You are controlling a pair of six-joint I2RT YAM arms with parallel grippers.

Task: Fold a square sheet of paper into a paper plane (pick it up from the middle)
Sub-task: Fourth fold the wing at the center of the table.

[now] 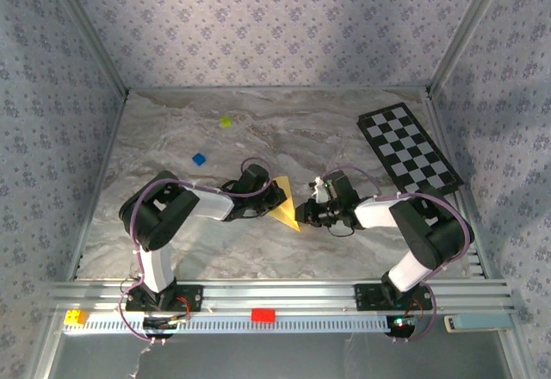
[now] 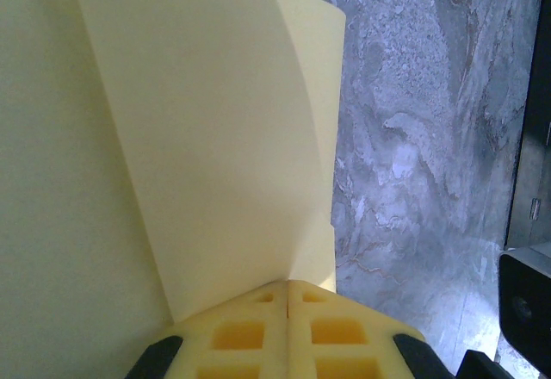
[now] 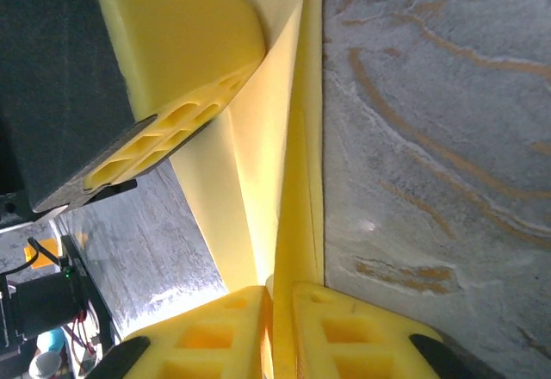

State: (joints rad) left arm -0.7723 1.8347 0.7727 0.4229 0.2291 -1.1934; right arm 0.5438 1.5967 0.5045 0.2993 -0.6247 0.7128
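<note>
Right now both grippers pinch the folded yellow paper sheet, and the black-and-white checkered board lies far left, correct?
No: the top external view shows the black-and-white checkered board at far right. Only the left gripper pinches the folded yellow paper sheet.

Robot lab test cell.
Aluminium frame (image 1: 275, 294), patterned wall cloth (image 1: 275, 26), marbled tabletop (image 1: 293, 129), checkered board (image 1: 409, 148), left arm (image 1: 172, 211) and right arm (image 1: 417, 224) bolted down.
</note>
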